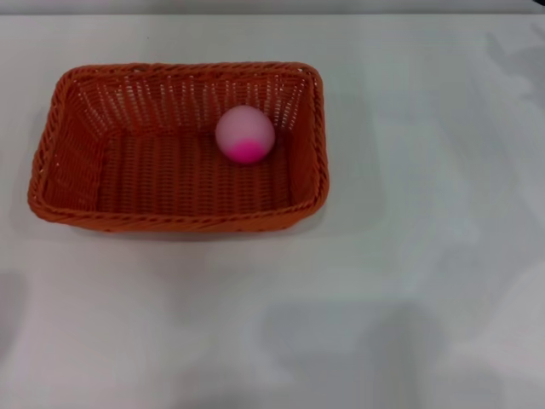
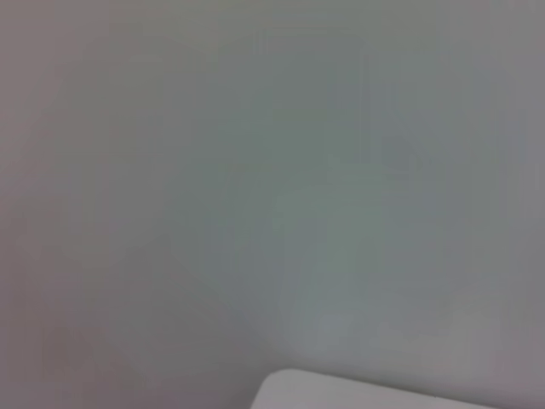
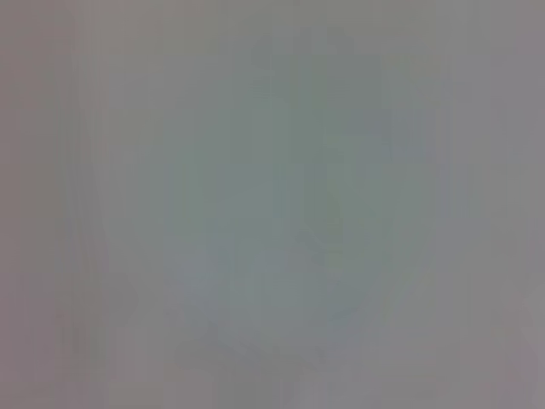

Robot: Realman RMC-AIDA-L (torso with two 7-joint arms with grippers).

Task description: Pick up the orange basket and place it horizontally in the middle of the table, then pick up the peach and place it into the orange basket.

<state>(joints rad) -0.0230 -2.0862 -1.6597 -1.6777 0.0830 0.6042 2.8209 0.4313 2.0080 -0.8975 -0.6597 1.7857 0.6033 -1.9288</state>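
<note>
Table (image 1: 409, 281) spreading white across the whole head view, far edge running along the top. Basket (image 1: 64, 183) sitting flat on it, long side parallel to that far edge, lying toward the far-left part of the tabletop and reaching to about mid-width, well clear of the near edge. Peach (image 1: 245, 134) resting inside on the woven floor, close to the far wall and nearer the right end than the left (magenta patch facing the near side). Nothing touching the peach but the basket floor.

Neither gripper showing in the head view, so open or closed cannot be told for either. Both wrist views giving only a plain grey-white blur; a paler shape showing at one edge of the left wrist view, too vague to name.
</note>
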